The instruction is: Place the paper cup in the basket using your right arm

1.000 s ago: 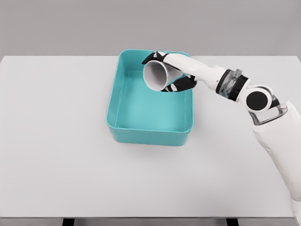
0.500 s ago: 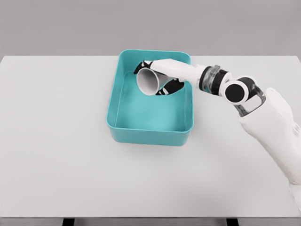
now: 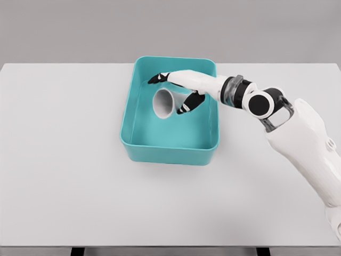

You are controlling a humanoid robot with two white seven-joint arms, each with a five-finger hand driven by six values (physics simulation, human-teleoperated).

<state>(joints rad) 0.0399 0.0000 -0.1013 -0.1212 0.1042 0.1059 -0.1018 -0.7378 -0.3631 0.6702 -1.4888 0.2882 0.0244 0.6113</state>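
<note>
One paper cup (image 3: 163, 102) lies on its side inside the teal basket (image 3: 169, 152), frame centre. Right hand (image 3: 178, 88) hovers above, fingers spread, gripping nothing; only withdrawal appears left.

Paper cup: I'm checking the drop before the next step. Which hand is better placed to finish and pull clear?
Right. The right hand hangs over the teal basket with its fingers spread around the paper cup, which lies on its side inside. No left arm shows in the head view.
</note>
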